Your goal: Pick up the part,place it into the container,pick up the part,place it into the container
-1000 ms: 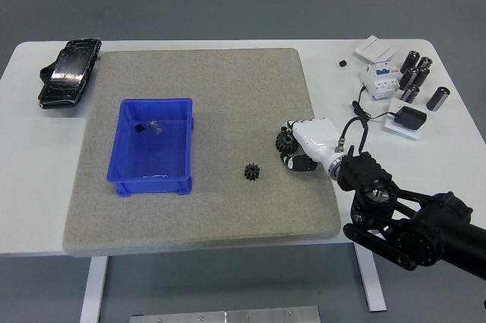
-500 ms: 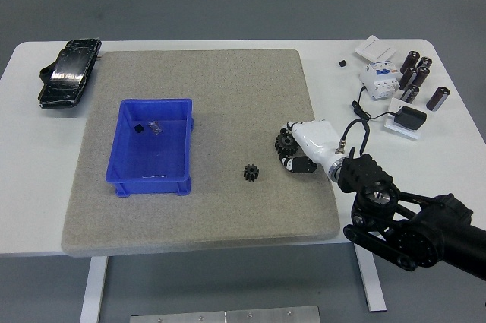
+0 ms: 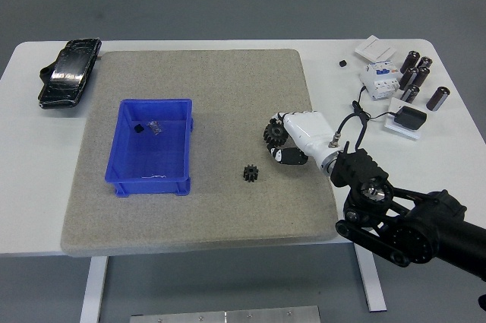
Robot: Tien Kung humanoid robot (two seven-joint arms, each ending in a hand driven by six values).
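A shiny black wrapped bundle (image 3: 69, 73) lay at the table's far left; dark cylinders (image 3: 418, 78) and a white electrical block (image 3: 380, 78) sat far right.

Glossy blue plastic container (image 3: 150, 148) on a rough grey felt mat (image 3: 228, 95).

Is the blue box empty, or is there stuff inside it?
Not empty. The blue box already has a small black piece and a small shiny piece on its floor; the rest is bare.

Mat (image 3: 205, 209) on table (image 3: 23, 209); bin (image 3: 150, 148) on mat left; small gear (image 3: 251, 173) right of bin; right hand (image 3: 296, 139) with gear (image 3: 274, 133) behind-right of it; pouch (image 3: 68, 72) far left; parts (image 3: 414, 80) far right.
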